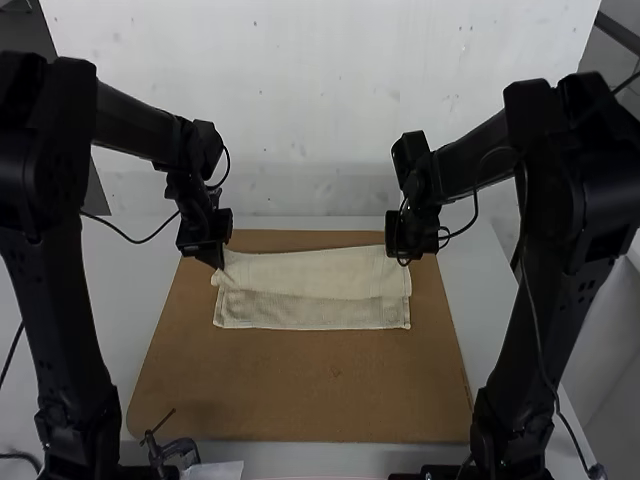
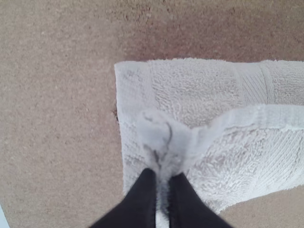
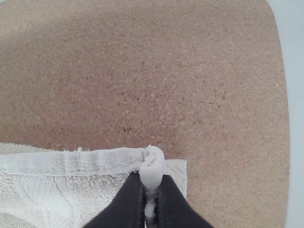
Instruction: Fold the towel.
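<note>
My left gripper (image 1: 217, 262) is at the left end of the cream towel (image 1: 312, 313) in the high view, and my right gripper (image 1: 402, 255) is at its right end. The towel lies with an upper layer folded over part of a lower one, whose strip shows on the side toward the arms' bases. In the left wrist view my left gripper (image 2: 164, 183) is shut on a corner of the upper layer of the towel (image 2: 199, 85). In the right wrist view my right gripper (image 3: 151, 185) is shut on the other corner of the towel (image 3: 95, 161).
A brown board (image 1: 300, 390) lies under the towel on the white table (image 1: 120, 290). A small clamp (image 1: 175, 452) sits at the board's near left edge, with a white piece of paper (image 1: 218, 470) beside it. Cables hang along both arms.
</note>
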Motion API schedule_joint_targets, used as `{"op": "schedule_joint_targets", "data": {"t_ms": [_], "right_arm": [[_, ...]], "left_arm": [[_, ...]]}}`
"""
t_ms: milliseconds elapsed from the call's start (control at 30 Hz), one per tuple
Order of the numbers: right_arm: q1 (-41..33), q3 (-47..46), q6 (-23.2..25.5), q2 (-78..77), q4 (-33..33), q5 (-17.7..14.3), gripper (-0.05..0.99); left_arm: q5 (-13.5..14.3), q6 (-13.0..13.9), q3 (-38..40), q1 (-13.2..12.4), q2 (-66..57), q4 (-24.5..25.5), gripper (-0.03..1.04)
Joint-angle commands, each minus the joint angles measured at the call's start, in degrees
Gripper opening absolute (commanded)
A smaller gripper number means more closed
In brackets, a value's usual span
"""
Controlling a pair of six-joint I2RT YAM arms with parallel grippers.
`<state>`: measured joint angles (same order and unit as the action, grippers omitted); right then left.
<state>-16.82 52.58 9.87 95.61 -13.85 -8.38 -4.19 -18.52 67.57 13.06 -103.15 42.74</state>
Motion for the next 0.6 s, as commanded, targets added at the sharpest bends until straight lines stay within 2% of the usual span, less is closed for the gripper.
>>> {"op": "schedule_joint_targets", "data": {"t_ms": [0, 367, 567], "right_arm": [[-0.23, -1.78, -1.08, -3.77, 0.31, -1.02, 0.02], [-0.58, -7.4, -1.87, -8.07, 0.14, -1.02, 0.02], [-0.23, -7.75, -2.75, -8.34, 0.22, -1.02, 0.02]], "left_arm": [[0.76, 0.24, -3.15, 0.56, 5.86, -0.11, 0.02], [0.58, 1.21, -10.53, 1.79, 11.22, -1.08, 0.02], [0.58, 1.56, -12.55, 3.55, 11.75, -0.2, 0.02]]}}
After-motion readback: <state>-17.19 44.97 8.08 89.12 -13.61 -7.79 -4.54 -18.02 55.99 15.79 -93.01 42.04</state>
